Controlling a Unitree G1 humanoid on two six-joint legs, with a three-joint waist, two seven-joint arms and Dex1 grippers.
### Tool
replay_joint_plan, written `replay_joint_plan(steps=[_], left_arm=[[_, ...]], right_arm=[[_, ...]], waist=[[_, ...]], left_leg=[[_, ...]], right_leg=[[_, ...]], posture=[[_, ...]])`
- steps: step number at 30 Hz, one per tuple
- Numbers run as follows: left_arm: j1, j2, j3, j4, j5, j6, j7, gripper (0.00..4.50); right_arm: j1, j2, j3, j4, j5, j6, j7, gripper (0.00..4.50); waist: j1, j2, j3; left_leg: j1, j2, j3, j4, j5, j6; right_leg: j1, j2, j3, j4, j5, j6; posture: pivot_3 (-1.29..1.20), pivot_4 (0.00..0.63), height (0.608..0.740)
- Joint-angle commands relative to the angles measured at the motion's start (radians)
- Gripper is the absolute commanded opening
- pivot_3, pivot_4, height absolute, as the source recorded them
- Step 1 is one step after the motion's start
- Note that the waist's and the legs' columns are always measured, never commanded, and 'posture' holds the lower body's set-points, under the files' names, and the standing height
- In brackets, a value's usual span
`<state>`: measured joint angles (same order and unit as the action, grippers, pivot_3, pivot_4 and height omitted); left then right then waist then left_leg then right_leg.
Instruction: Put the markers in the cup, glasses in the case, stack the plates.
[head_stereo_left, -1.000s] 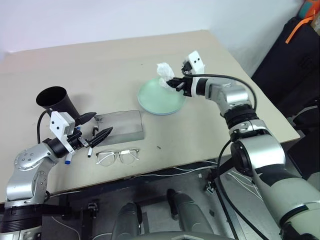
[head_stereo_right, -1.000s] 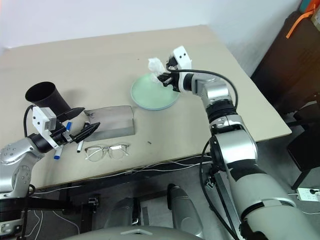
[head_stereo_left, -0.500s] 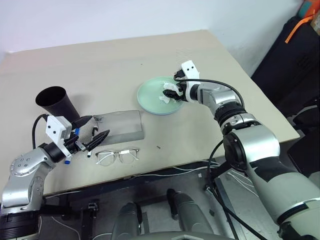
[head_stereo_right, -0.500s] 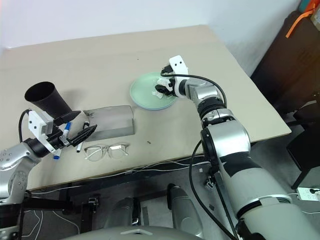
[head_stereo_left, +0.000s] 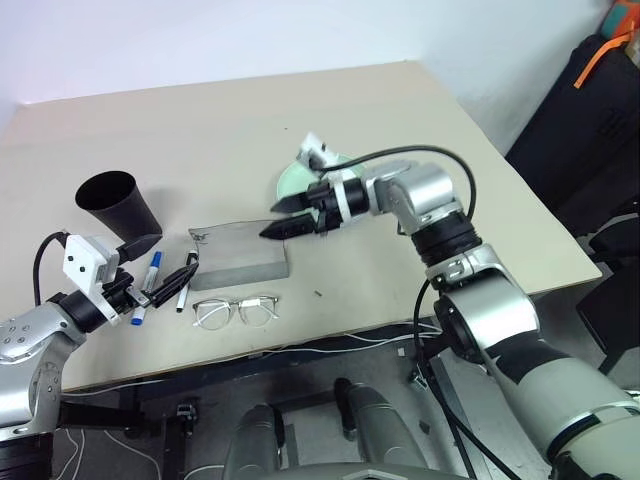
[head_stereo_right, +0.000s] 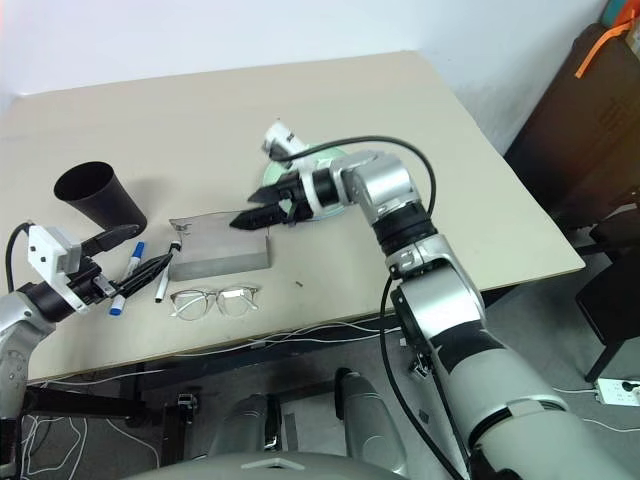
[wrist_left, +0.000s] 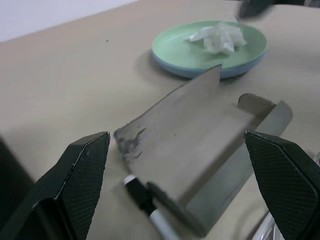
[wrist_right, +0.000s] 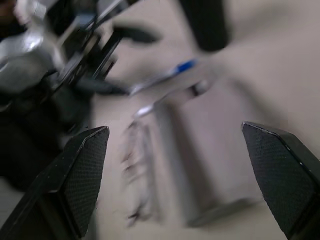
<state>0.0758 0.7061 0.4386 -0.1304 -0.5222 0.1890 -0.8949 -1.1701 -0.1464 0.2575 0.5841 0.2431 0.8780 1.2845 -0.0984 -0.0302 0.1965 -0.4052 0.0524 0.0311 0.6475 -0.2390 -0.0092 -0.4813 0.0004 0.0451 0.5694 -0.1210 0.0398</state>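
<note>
Glasses (head_stereo_left: 235, 312) seen at worktop (head_stereo_left: 200, 130) near edge. Left tool (head_stereo_left: 165, 263) spread wide, empty, beside markers (head_stereo_left: 165, 285). Case (head_stereo_left: 240, 252) open behind. Right tool (head_stereo_left: 285, 216) wide, over case. Cup (head_stereo_left: 115, 205), plates (wrist_left: 210, 52) beyond.

The black cup (head_stereo_left: 118, 203) stands upright, mouth open, at the table's left. Just right of it lie the blue-capped marker (head_stereo_left: 148, 285) and the thinner black-capped marker (head_stereo_left: 185, 292), side by side. The grey case (head_stereo_left: 240, 251) lies open (lid raised), with the glasses (head_stereo_left: 235, 312) folded in front of it. The mint plate sits stacked on the blue plate (wrist_left: 210, 50), holding crumpled tissue
</note>
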Motion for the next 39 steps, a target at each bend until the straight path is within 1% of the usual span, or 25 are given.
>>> replay_joint_plan(steps=[1,4,6,9,12,15,22,28,31,34,39], left_arm=[[0.007,0.024,0.050,-0.007,-0.019,-0.004,-0.014,4.50],[0.014,0.031,0.059,0.004,-0.003,-0.018,-0.020,4.50],[0.014,0.026,0.065,0.004,-0.014,-0.019,-0.023,4.50],[0.027,0.024,0.076,-0.010,-0.027,-0.015,-0.028,4.50],[0.050,0.027,0.115,-0.037,-0.097,0.034,-0.045,4.50],[0.131,0.054,0.149,-0.087,-0.139,0.085,-0.096,4.50],[0.261,0.105,0.239,-0.127,-0.157,0.124,-0.164,4.50],[0.336,0.145,0.275,-0.142,-0.094,0.103,-0.206,4.50],[0.346,0.143,0.272,-0.144,-0.075,0.093,-0.209,4.50],[0.347,0.129,0.262,-0.151,-0.068,0.086,-0.203,4.50],[0.346,0.119,0.251,-0.162,-0.058,0.085,-0.194,4.50]], right_arm=[[-0.024,0.021,0.031,-0.081,0.049,0.068,0.040,4.46],[-0.049,0.059,0.046,-0.052,0.065,0.129,0.032,4.46],[-0.062,0.080,0.087,-0.026,0.052,0.145,0.037,4.46],[-0.067,0.102,0.146,0.001,0.030,0.124,0.055,4.46],[-0.076,0.127,0.188,0.042,0.016,0.095,0.068,4.46],[-0.083,0.157,0.221,0.100,-0.017,0.051,0.065,4.46],[-0.099,0.213,0.234,0.184,-0.058,-0.007,0.070,4.46],[-0.115,0.259,0.236,0.241,-0.091,-0.054,0.088,4.46],[-0.119,0.270,0.236,0.252,-0.103,-0.068,0.104,3.84],[-0.121,0.290,0.245,0.273,-0.125,-0.084,0.104,2.90],[-0.120,0.317,0.254,0.308,-0.161,-0.114,0.099,2.90]], waist=[[-0.001,0.000,0.000],[-0.002,0.000,0.000],[-0.004,0.000,0.000],[-0.005,0.000,0.000],[-0.005,-0.001,0.000],[-0.007,-0.001,-0.001],[-0.021,-0.002,-0.001],[-0.032,-0.002,-0.001],[-0.031,-0.002,-0.001],[-0.031,-0.002,-0.001],[-0.030,-0.002,-0.001]], left_leg=[[0.000,0.000,0.000,0.000,0.000,0.000],[0.000,0.000,-0.001,-0.001,0.000,-0.001],[-0.001,0.000,-0.001,-0.002,0.000,-0.001],[-0.002,0.000,0.000,-0.002,0.000,0.000],[-0.004,0.000,0.000,-0.002,0.000,0.000],[-0.006,0.000,0.001,-0.002,0.000,0.000],[-0.007,0.001,0.001,-0.003,-0.001,-0.002],[-0.009,0.004,0.001,-0.003,-0.002,-0.003],[-0.012,0.007,0.002,-0.004,-0.002,-0.003],[-0.013,0.009,0.002,-0.005,-0.002,-0.003],[-0.015,0.009,0.003,-0.005,-0.001,-0.002]], right_leg=[[-0.001,0.000,0.000,0.000,0.000,0.000],[-0.001,0.000,-0.001,0.000,0.000,0.000],[-0.003,0.000,-0.001,0.000,0.000,0.000],[-0.004,0.000,-0.001,0.000,0.000,-0.001],[-0.006,0.000,-0.001,0.000,0.000,-0.001],[-0.008,0.000,-0.001,0.000,0.000,-0.001],[-0.011,0.000,-0.001,0.000,0.000,-0.001],[-0.012,0.001,-0.002,-0.002,0.001,-0.002],[-0.015,0.004,-0.003,-0.003,0.001,-0.003],[-0.017,0.005,-0.003,-0.003,0.000,-0.005],[-0.019,0.005,-0.003,-0.001,0.000,-0.006]], posture=[[0.00,0.150,0.733],[0.00,0.150,0.733],[0.00,0.150,0.733],[0.00,0.150,0.733],[0.00,0.150,0.733],[0.00,0.150,0.733],[0.00,0.150,0.733],[0.00,0.150,0.733],[0.00,0.150,0.733],[0.00,0.150,0.733],[0.00,0.150,0.733]])
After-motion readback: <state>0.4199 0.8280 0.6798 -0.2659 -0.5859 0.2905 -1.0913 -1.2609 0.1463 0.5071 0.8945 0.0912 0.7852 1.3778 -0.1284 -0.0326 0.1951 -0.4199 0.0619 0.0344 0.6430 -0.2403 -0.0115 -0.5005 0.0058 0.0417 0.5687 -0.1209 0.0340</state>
